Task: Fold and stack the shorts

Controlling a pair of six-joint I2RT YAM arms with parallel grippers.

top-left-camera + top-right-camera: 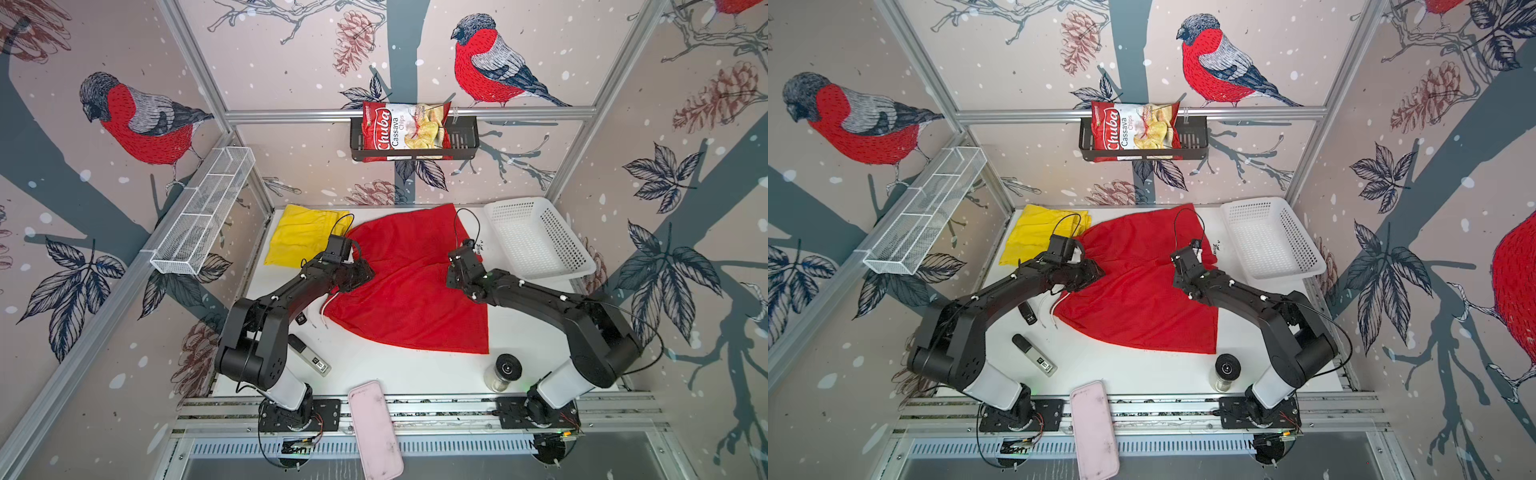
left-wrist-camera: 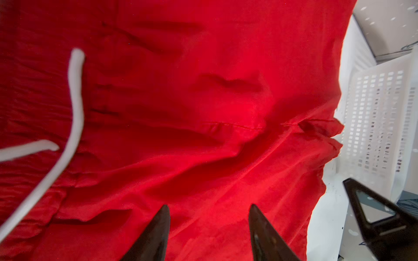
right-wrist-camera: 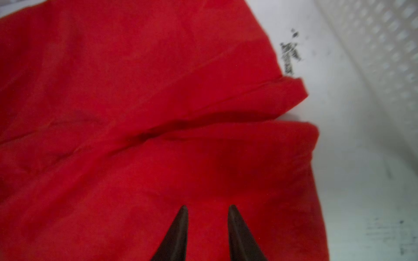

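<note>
The red mesh shorts (image 1: 407, 286) (image 1: 1133, 291) lie spread across the middle of the white table in both top views, with a white drawstring (image 1: 326, 309) (image 2: 75, 101) trailing off their left edge. The yellow shorts (image 1: 301, 239) (image 1: 1038, 237) lie at the back left, partly under the red ones. My left gripper (image 1: 361, 272) (image 2: 209, 206) hovers over the red shorts' left edge, jaws apart and nothing between them. Over the right edge my right gripper (image 1: 453, 276) (image 3: 208, 206) stands with a narrower gap, also holding nothing.
A white plastic basket (image 1: 540, 237) stands at the back right. Along the front lie a black-lidded jar (image 1: 505, 372), a pink case (image 1: 376, 428), a grey device (image 1: 309, 355) and a small black object (image 1: 301, 319). A chips bag (image 1: 405, 131) sits in the wall shelf.
</note>
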